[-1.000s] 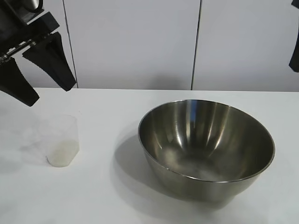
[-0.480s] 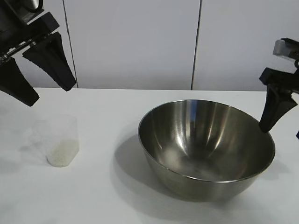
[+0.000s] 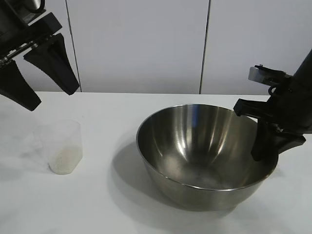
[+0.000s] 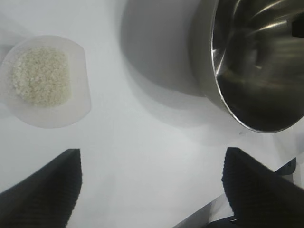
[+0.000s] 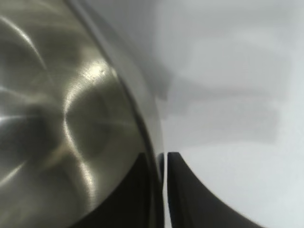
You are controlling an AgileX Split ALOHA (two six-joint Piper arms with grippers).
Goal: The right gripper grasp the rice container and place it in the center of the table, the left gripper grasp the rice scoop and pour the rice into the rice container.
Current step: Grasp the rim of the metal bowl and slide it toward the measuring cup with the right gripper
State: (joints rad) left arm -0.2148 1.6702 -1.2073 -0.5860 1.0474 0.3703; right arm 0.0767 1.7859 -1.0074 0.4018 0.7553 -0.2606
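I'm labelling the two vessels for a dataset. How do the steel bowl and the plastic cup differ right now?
The rice container is large, shiny steel and opaque; the rice scoop is small, translucent plastic. The rice container looks empty, while the rice scoop holds the rice. The right gripper pinches the rice container's rim; the rice scoop stands untouched under the open left gripper. Both sit upright on the table.
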